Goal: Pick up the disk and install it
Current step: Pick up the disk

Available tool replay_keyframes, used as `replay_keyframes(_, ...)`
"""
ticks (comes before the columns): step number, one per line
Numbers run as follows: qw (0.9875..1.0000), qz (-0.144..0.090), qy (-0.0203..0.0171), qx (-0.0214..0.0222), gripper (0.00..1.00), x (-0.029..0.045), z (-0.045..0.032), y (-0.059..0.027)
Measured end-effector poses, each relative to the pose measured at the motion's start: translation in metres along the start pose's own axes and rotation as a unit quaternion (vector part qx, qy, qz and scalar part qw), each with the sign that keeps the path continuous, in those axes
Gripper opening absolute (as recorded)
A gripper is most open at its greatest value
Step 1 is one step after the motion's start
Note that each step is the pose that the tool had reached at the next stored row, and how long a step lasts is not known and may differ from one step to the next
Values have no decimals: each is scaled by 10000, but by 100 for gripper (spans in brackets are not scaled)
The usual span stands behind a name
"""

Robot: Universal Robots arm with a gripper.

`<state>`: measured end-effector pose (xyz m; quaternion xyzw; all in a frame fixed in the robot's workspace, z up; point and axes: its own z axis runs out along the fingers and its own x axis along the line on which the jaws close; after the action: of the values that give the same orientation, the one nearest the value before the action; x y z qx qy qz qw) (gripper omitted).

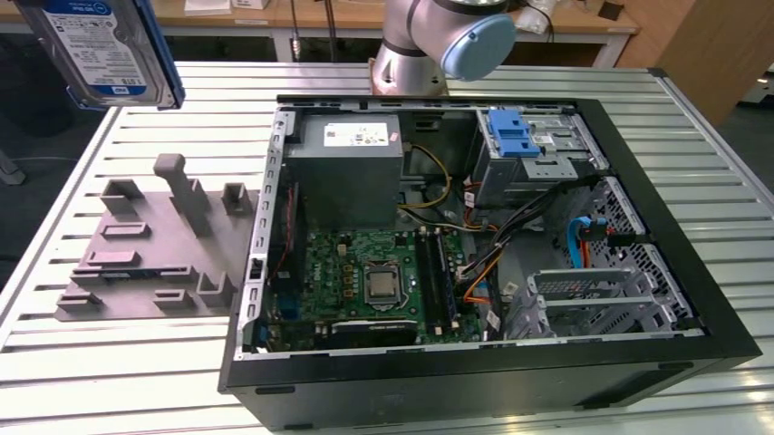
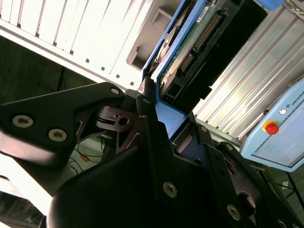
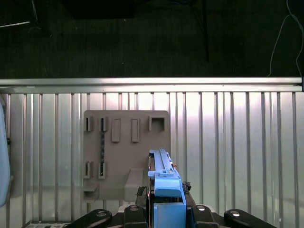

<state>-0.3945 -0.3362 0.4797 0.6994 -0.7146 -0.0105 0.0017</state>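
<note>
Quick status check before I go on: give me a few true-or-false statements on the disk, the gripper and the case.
1. The disk rests in the grey fixture. False: it is held in the air, clear of the fixture.
2. The gripper is shut on the disk's blue carrier. True.
3. The disk sits inside the computer case. False: it is outside the case, towards the exterior view's left.
4. The case is open, with its motherboard exposed. True.
</note>
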Motion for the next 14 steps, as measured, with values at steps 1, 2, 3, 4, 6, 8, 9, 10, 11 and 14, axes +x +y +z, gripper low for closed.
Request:
replay_keyframes(1,10000,0,0,0,36,0,0,-3)
replay_keyframes(2,10000,0,0,1,36,0,0,-5)
replay_keyframes(3,10000,0,0,0,36,0,0,-7)
replay_keyframes(4,10000,0,0,0,36,0,0,-10)
replay_keyframes(6,10000,0,0,1,36,0,0,-14)
replay_keyframes(8,10000,0,0,0,36,0,0,-18)
replay_keyframes(9,10000,0,0,0,36,0,0,-23)
replay_keyframes(10,10000,0,0,0,36,-1,0,-30)
replay_keyframes(11,10000,0,0,0,36,-1,0,-32)
replay_keyframes(14,10000,0,0,1,36,-1,0,-38)
